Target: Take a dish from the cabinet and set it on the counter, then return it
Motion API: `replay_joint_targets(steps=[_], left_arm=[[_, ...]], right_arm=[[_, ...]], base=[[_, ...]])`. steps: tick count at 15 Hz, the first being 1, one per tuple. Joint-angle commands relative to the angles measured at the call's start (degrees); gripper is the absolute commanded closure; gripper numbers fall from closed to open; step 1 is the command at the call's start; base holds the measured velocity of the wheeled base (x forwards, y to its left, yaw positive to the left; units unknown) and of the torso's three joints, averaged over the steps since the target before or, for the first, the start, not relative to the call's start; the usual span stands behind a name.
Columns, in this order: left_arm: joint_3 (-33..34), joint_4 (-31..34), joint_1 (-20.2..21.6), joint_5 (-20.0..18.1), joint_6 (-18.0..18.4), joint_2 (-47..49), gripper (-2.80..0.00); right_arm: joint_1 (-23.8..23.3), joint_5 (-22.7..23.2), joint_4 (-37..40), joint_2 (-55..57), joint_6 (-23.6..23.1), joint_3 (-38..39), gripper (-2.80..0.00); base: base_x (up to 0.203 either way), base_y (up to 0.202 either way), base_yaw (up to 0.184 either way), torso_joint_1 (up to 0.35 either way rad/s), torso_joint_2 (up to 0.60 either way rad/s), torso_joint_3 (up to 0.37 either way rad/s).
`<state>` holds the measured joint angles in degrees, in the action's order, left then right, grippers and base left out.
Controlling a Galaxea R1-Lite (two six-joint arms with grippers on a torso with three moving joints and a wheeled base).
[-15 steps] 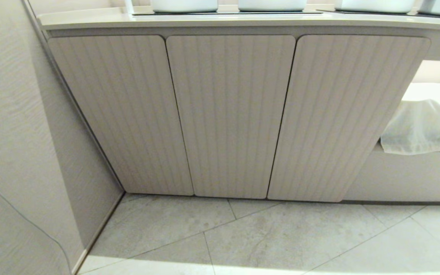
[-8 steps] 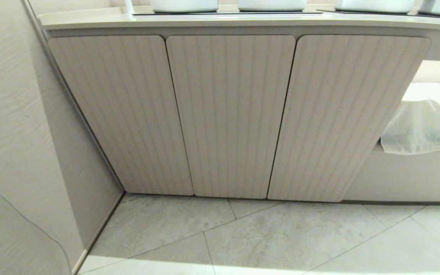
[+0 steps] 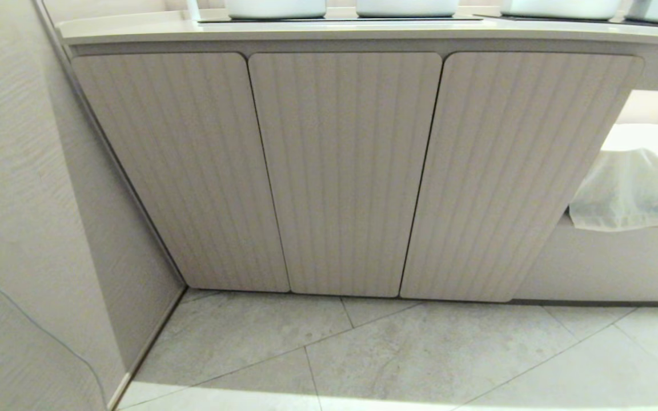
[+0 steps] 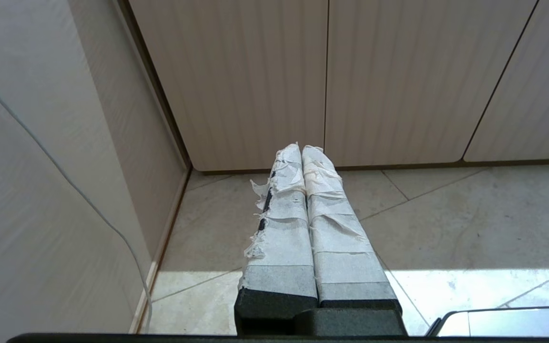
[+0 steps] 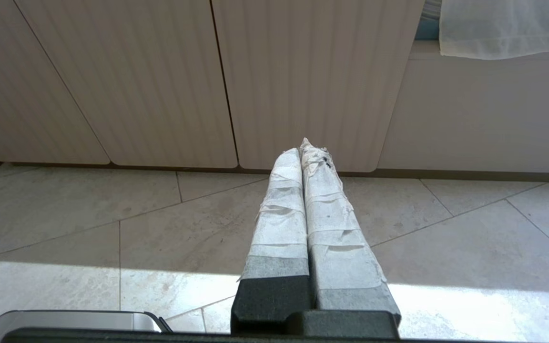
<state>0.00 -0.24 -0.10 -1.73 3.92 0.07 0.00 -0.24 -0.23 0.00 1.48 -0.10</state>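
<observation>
The cabinet (image 3: 343, 171) fills the head view: three beige fluted doors with rounded corners, all closed. Above it runs the cream-white counter (image 3: 135, 28) with a black inset panel. The dish is hidden. Neither arm shows in the head view. In the left wrist view my left gripper (image 4: 301, 148) is shut and empty, its taped fingers pressed together, held low over the floor short of the left doors (image 4: 255, 81). In the right wrist view my right gripper (image 5: 301, 148) is likewise shut and empty, pointing at the right-hand door (image 5: 312, 81).
A textured wall (image 3: 15, 200) closes off the left side, with a thin cable (image 4: 65, 171) running down it. White vessels (image 3: 275, 8) stand on the counter. To the right, a plain-fronted unit (image 3: 609, 262) bears a white cloth (image 3: 632, 194). Grey tiled floor (image 3: 397, 354) lies in front.
</observation>
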Motion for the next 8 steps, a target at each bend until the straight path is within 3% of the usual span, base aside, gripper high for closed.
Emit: replay_joint_targets(steps=[1, 8], left_arm=[[0.0, -0.02, 0.01, -0.03, 0.03, 0.01, 0.0], [0.0, -0.02, 0.01, -0.03, -0.14, 0.01, 0.0]], right_arm=[[0.0, -0.02, -0.04, 0.0, -0.07, 0.01, 0.0], [0.0, -0.02, -0.04, 0.01, -0.08, 0.01, 0.0]], base=[[0.0, 0.0, 0.0, 0.0, 0.0, 0.0], [0.0, 0.0, 0.0, 0.0, 0.0, 0.0]])
